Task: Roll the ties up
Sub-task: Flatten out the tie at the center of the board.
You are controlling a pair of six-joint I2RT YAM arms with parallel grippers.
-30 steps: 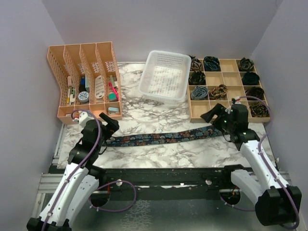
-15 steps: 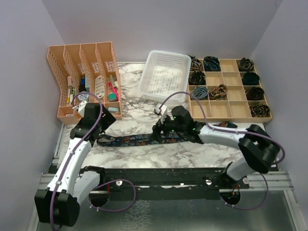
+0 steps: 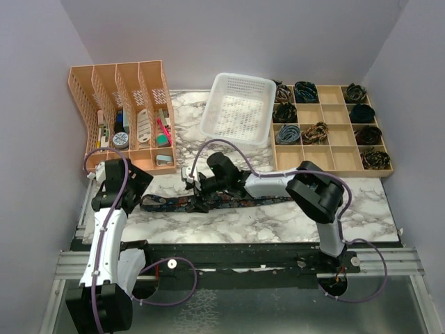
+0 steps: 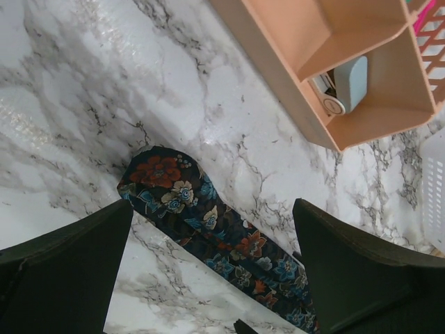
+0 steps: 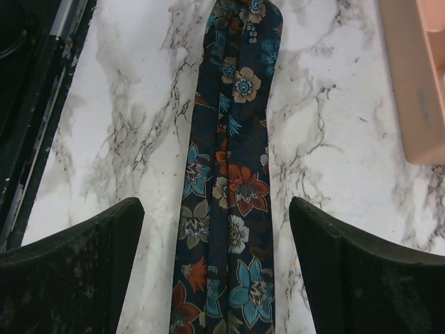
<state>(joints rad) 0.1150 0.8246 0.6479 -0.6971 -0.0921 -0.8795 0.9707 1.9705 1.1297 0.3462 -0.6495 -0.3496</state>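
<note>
The tie (image 3: 170,203) lies stretched flat along the near half of the marble table (image 3: 278,223), its left end just in front of the peach file rack (image 3: 78,94). The left gripper (image 3: 139,188) hangs over that end with its jaws spread wide, holding nothing. The right gripper (image 3: 198,191) hovers over the tie a little farther along, jaws likewise wide, one finger on either side of the cloth, gripping nothing.

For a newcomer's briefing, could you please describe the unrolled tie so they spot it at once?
On the marble table, in front of the white basket, a dark floral tie lies flat. Unlike the ties coiled in the wooden divided tray, it is stretched out straight.
</note>
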